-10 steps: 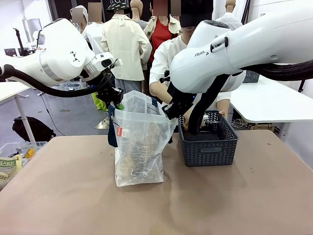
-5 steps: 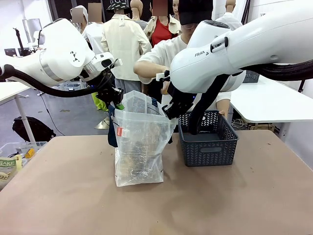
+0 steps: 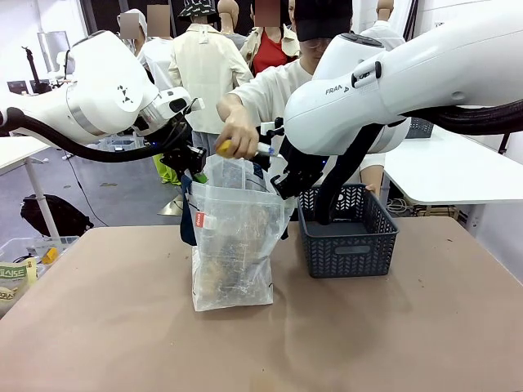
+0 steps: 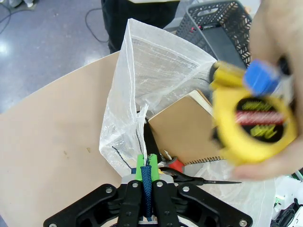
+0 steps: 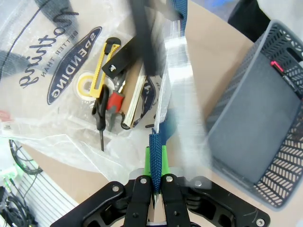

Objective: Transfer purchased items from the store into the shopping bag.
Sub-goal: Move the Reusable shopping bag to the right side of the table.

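Clamped shut with the left gripper (image 4: 146, 166) on one navy-blue strap handle (image 4: 147, 187) and with the right gripper (image 5: 155, 163) on the other strap (image 5: 155, 144), spreading the translucent whitish plastic shopping bag (image 3: 237, 245). Just ahead of the left fingers, over the bag mouth: a person's hand (image 3: 239, 135) gripping a round yellow tape measure (image 4: 251, 118). Beyond the right gripper, inside the bag: yellow utility knife (image 5: 105, 59), brown spiral notebook (image 4: 187, 130). Beside that gripper, the dark slate-grey latticed plastic basket (image 5: 279, 165).

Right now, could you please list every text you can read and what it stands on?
"BETTER THAN" and "SPENDING": oval logo on the shopping bag.
"FRA": right arm's white shell; the rest is hidden.
Script lettering beside the logo: "Nothing".
Yellow tape measure, its label: blurred.
Red tag on the bag: too small.
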